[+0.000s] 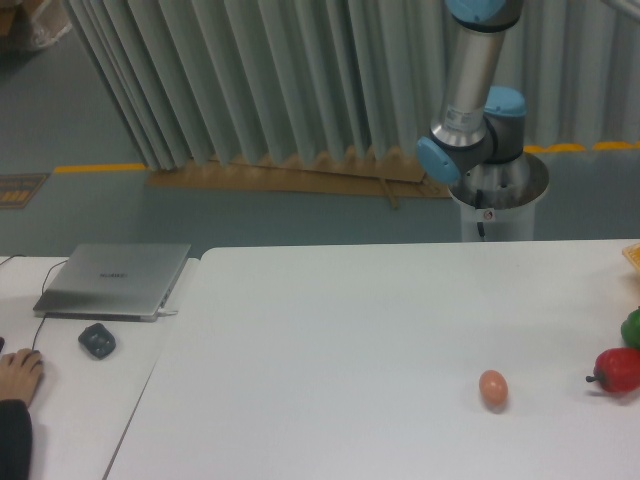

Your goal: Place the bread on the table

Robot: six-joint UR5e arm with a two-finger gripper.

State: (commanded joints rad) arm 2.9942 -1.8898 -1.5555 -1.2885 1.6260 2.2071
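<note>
The large white table (350, 340) fills the lower part of the camera view. A smooth orange-brown egg (493, 388) lies on it toward the right. The bread is not in view. Only the base and lower joints of the arm (470, 130) show behind the table's far edge; the arm rises out of the top of the frame. The gripper is out of view.
A red pepper-like object (618, 371) and a green object (632, 328) sit at the table's right edge, with a yellow object (633, 256) further back. The adjoining left desk holds a closed laptop (113, 280), a dark mouse (97, 341) and a person's hand (18, 375).
</note>
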